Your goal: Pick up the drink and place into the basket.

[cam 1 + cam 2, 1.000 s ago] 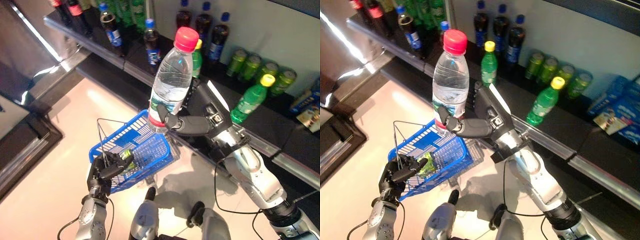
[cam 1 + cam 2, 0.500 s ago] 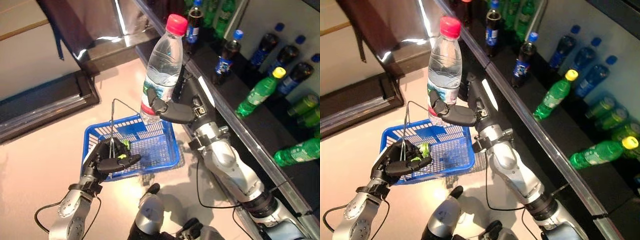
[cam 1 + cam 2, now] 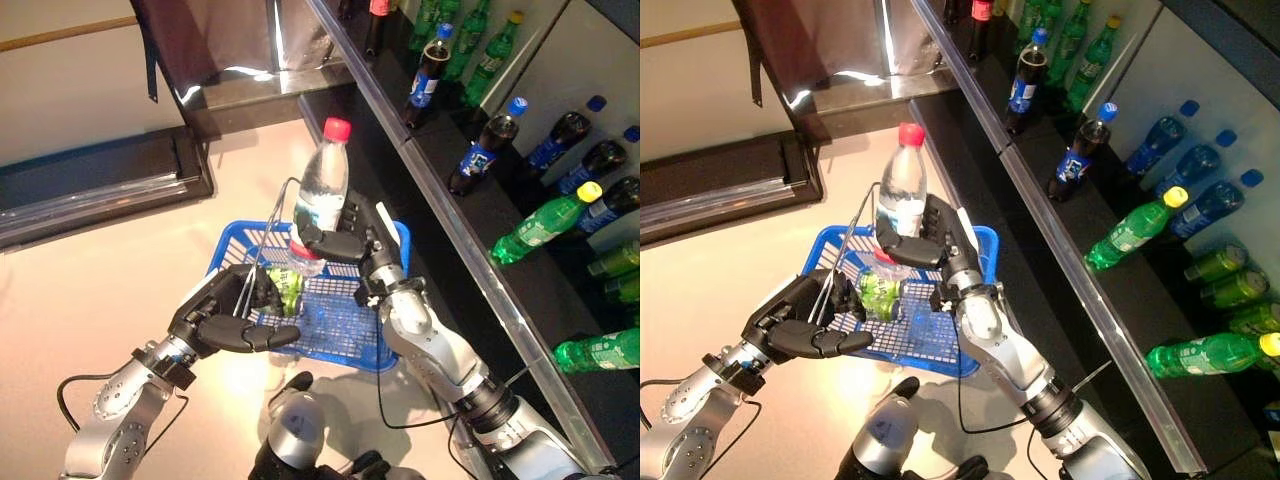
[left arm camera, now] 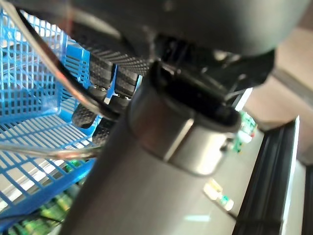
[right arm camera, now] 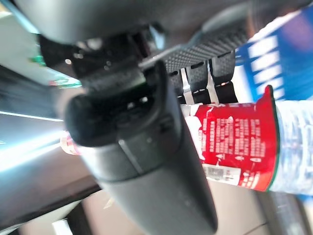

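- Right hand [image 3: 352,243] clamped around upright water bottle [image 3: 318,196], above blue basket [image 3: 345,330]
- Left hand [image 3: 228,312] curled on wire basket handle [image 3: 262,236], at basket's 8 o'clock
- Green snack packet lies inside basket

The drink is a clear plastic water bottle [image 3: 320,195] with a red cap and a red-and-green label, standing upright above the basket's inside, its base well above the mesh. The basket [image 3: 340,320] is blue plastic mesh with thin wire handles, and a green snack packet lies inside it.
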Robot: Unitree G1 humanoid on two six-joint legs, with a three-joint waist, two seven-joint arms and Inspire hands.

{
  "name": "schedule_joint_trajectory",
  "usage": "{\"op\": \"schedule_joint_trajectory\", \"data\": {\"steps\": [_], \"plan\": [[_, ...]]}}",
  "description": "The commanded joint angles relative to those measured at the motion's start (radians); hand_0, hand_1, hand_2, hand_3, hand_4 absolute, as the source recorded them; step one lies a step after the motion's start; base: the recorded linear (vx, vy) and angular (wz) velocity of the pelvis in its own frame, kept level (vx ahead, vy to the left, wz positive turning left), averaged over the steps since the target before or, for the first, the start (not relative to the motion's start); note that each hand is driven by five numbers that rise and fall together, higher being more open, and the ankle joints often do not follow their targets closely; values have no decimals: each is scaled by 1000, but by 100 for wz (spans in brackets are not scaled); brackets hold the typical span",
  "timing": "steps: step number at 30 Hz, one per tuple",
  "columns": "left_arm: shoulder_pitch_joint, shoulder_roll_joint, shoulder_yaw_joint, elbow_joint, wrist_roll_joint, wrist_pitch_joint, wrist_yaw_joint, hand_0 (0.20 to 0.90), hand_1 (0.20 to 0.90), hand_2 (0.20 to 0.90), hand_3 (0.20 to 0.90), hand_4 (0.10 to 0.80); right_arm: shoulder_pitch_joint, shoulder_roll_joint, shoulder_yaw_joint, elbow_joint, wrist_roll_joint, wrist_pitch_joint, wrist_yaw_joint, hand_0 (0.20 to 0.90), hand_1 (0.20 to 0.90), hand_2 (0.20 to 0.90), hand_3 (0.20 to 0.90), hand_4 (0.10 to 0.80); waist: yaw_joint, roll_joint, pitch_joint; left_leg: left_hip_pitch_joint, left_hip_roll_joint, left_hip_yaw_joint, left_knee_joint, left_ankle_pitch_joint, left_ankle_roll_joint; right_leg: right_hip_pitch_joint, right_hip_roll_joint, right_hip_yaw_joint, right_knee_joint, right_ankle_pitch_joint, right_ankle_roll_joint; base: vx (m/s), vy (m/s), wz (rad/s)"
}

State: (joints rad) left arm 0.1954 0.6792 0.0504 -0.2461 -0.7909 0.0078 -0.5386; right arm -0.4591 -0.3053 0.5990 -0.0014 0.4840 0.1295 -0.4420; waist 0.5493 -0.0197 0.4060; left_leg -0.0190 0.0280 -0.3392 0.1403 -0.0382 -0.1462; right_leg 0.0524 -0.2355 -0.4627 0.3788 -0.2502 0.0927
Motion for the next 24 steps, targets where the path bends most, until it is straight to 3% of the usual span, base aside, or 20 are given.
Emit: {"op": "schedule_joint_trajectory", "data": {"steps": [1, 8, 15, 20, 24], "plan": [[-169, 5, 81, -289, -207, -272, -105, 300, 300, 300, 200, 100, -85, 101, 80, -6, -66, -105, -28, 300, 300, 300, 200, 100, -28, -28, -204, -66, -69, 6, 38, 69, 63, 146, 87, -20, -173, 91, -48, 46, -13, 2], [-206, 11, 80, -329, -269, -258, -120, 300, 300, 300, 200, 100, 25, 147, 108, 307, -81, -132, -15, 300, 300, 300, 200, 100, -17, -46, -192, -86, -72, -2, 36, 68, 60, 141, 93, -25, -178, 90, -49, 3, -28, 7], [-248, 5, 56, -350, -292, -239, -113, 300, 300, 300, 200, 100, 82, 192, 125, 501, -116, -127, 11, 300, 300, 300, 200, 100, -14, -51, -184, -96, -74, -8, 31, 72, 59, 137, 96, -24, -183, 93, -47, 0, 0, 0], [-287, -24, 28, -369, -289, -203, -113, 300, 300, 300, 200, 100, 95, 221, 142, 703, -137, -102, 111, 300, 300, 300, 200, 100, -5, -45, -175, -112, -81, -16, 30, 77, 59, 126, 94, -25, -183, 97, -43, -7, -2, 0], [-318, -40, 15, -372, -284, -168, -84, 300, 300, 300, 200, 100, 94, 241, 137, 906, -89, -28, 227, 300, 300, 300, 200, 100, 10, -34, -167, -128, -90, -23, 31, 83, 62, 116, 91, -36, -180, 98, -42, -8, -2, 1]]}}
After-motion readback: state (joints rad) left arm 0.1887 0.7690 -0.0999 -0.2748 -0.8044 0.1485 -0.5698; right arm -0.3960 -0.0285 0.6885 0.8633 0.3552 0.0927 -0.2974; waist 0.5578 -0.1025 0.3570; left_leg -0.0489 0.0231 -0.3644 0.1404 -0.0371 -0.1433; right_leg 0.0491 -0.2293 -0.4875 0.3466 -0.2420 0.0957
